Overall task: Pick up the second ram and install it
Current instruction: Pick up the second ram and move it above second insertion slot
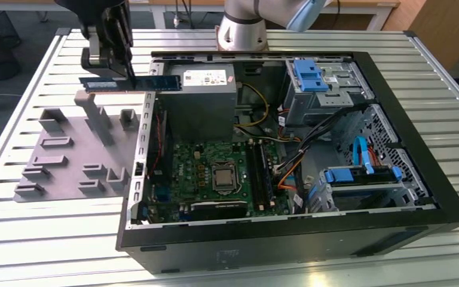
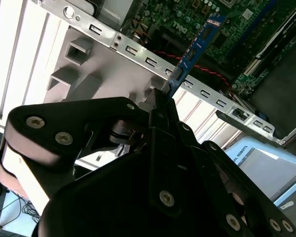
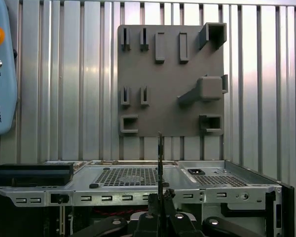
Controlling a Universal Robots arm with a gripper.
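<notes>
1. Right up close in the second wrist view: the gripper point(image 2: 164, 102) has its black fingers point(image 2: 157, 123) pinched tight on the middle of the second ram point(image 2: 197, 47). There's no gap to speak of beyond the board itself.
2. The blue-green stick juts straight out from the fingertips. Its visible end is clear of everything, and its small dark chips show along the face.
3. In the first wrist view we get the stick edge-on point(image 3: 160, 158), a thin dark line rising out of the gripper point(image 3: 160, 196).
4. Behind the stick in the second wrist view comes the perforated metal rim of the open computer case point(image 2: 138, 53), with the green motherboard point(image 2: 187, 15) inside it.
5. Out to the exterior view: the gripper point(image 1: 110, 70) hangs high towards the exterior view's left. The ram point(image 1: 158, 82) lies level in the air, off the counter point(image 1: 38, 239), over the case's side wall point(image 1: 143, 137) next to the grey holder tray point(image 1: 62, 161).
6. Deeper in the case, the long black memory slots point(image 1: 260, 173) sit well apart from the stick.
7. Furthest back, the arm's silver base point(image 1: 241, 27) stands behind the case.
</notes>
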